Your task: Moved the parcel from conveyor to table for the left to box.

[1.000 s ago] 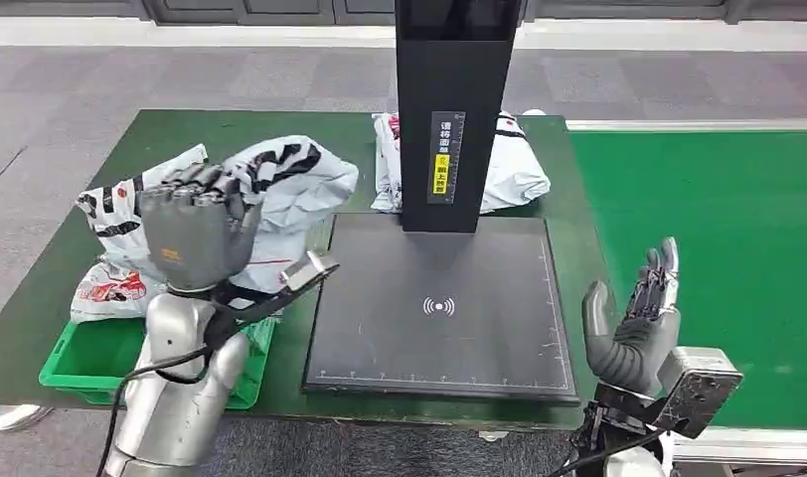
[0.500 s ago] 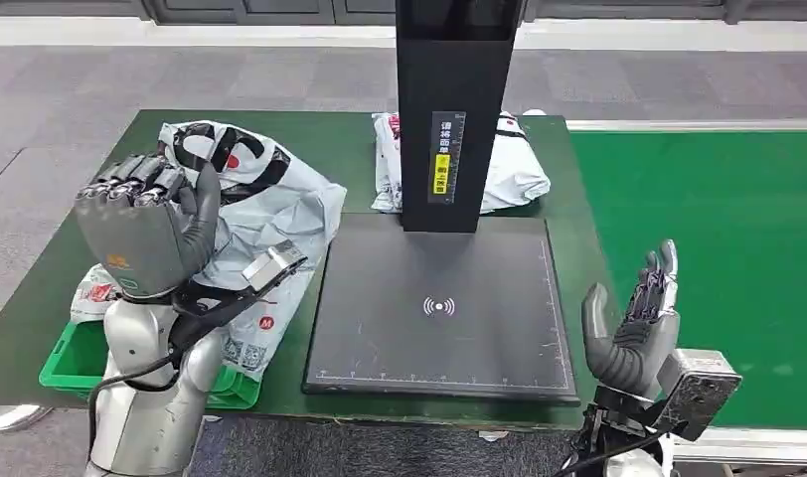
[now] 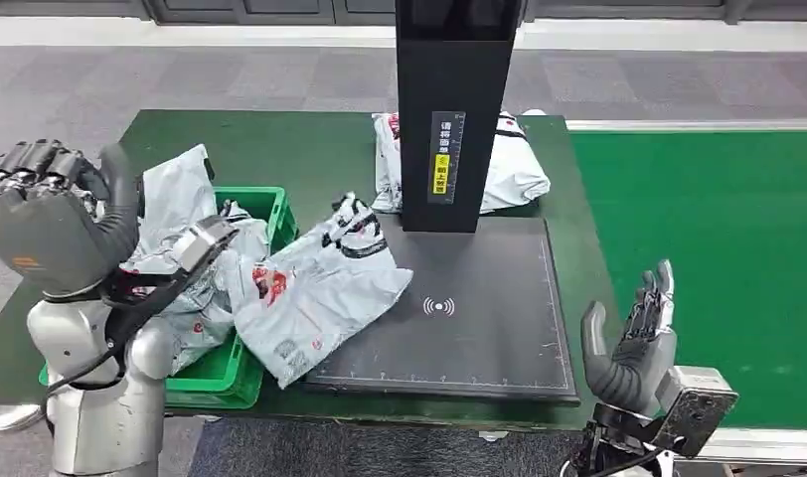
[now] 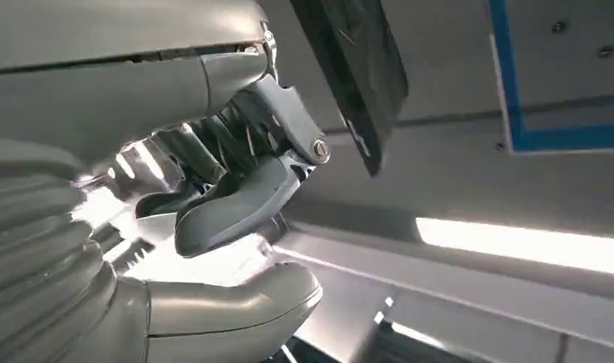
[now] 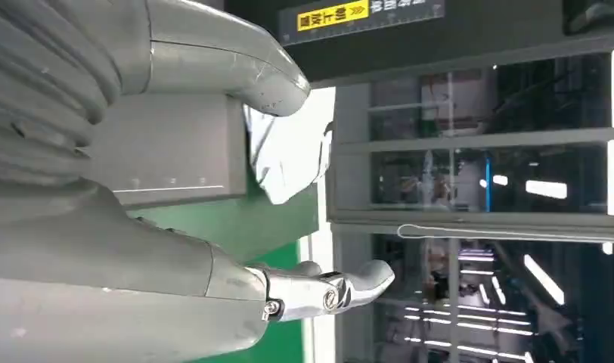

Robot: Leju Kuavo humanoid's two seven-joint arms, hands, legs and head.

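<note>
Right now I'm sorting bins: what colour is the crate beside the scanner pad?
Green crate, clearest in the head view.

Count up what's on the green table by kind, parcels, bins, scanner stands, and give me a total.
Parcel bags: 4, namely grey parcel on the scanner pad's edge, two bagged parcels at the bin, white parcel behind the post.
Green bin: 1
Scanner stand: 1
Total: 6

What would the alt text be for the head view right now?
A grey plastic mailer parcel lies half on the black scanner pad, half over the green plastic crate holding more parcels. The left hand is raised with its fingers curled; the right hand is open beside the pad.
</note>
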